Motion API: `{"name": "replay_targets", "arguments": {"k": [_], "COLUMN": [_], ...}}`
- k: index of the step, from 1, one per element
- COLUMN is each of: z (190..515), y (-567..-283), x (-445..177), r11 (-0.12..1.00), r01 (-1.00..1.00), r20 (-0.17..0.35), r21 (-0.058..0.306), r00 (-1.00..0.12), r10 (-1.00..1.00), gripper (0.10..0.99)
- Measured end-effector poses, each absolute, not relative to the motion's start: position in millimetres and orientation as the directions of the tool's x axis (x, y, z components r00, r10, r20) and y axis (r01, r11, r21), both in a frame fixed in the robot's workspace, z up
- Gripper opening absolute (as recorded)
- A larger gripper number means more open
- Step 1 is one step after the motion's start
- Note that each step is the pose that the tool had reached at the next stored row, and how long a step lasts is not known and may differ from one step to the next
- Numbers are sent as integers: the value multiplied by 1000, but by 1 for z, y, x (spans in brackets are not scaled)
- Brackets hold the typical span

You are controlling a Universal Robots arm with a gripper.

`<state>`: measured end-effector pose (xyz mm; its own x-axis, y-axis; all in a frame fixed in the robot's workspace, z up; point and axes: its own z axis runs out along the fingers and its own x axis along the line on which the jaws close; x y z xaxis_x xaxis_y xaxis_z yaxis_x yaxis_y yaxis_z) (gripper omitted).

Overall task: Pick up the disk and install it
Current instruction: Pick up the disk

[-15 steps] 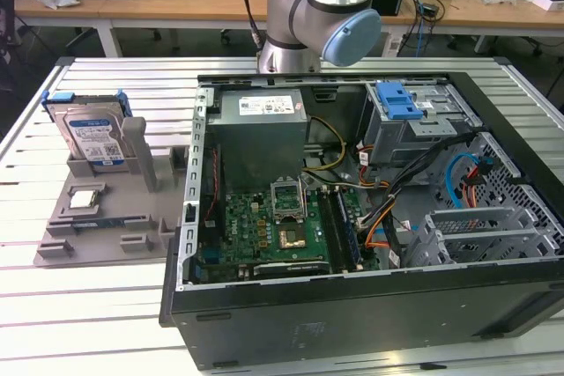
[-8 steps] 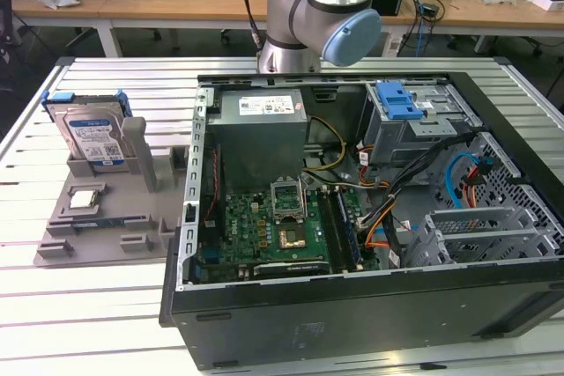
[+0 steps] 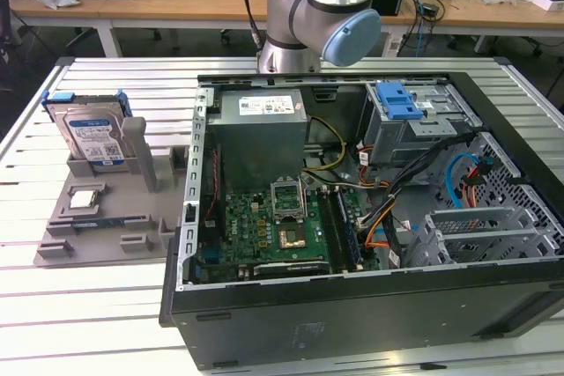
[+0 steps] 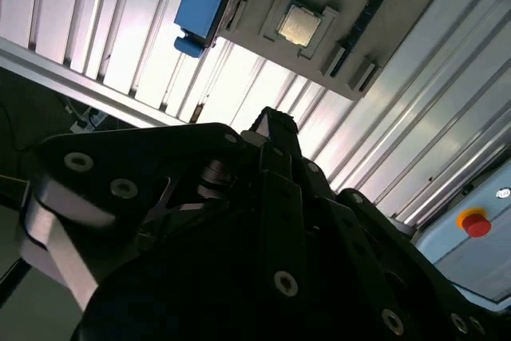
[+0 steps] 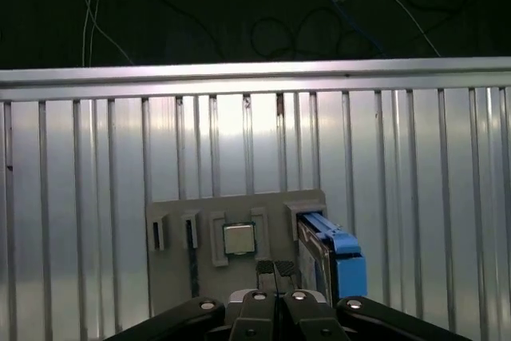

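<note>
Aiming at the grey holder [image 5: 172, 277], your pincer [image 5: 275, 267] has its fingers pressed together with nothing between them. The disk [image 3: 92, 138] stands on edge in the holder's slot on the worktop [image 3: 35, 305], at the exterior view's left of the open computer case [image 3: 352, 323] — upright, I'd judge, so its top edge stays free for a grasp. The processor chip [image 3: 84, 201] lies flat nearby.
</note>
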<state>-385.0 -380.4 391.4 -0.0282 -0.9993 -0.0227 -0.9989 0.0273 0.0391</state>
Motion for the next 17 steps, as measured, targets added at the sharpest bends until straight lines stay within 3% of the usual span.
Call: {"name": "replay_targets", "arguments": {"k": [17], "z": [391], "y": [-380], "x": [-385], "r11": [-87], "r01": [-995], "r20": [-23], "r21": [39], "r00": [86], "r10": [-996], "gripper": [106]}}
